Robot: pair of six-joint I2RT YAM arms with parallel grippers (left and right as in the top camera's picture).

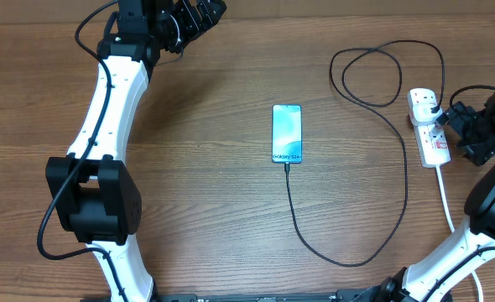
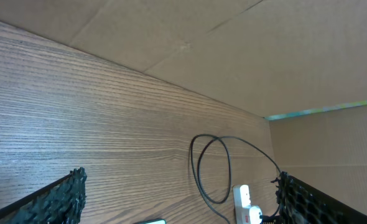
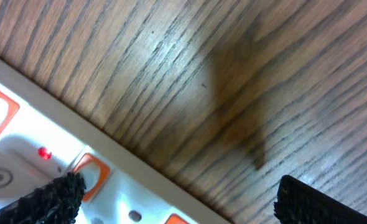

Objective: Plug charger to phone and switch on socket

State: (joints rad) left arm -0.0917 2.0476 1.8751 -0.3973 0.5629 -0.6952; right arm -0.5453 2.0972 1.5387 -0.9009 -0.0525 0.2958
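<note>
The phone (image 1: 287, 133) lies face up mid-table with its blue-to-white screen lit. The thin black charger cable (image 1: 403, 159) runs from the phone's bottom edge, loops right and back, and ends in a white charger plug (image 1: 433, 106) seated in the white socket strip (image 1: 429, 138). My right gripper (image 1: 455, 127) is open, right at the strip's right side. In the right wrist view (image 3: 177, 202) one fingertip sits over the strip (image 3: 22, 155), by an orange-red switch (image 3: 87, 176) and a small lit red light (image 3: 44, 153). My left gripper (image 1: 199, 17) is open and empty at the far left back; it also shows in the left wrist view (image 2: 180, 196).
The strip's thick white cord (image 1: 445, 197) runs toward the front right. Brown cardboard walls (image 2: 233, 56) stand behind the table. The strip (image 2: 246, 205) and a cable loop (image 2: 211, 168) show in the left wrist view.
</note>
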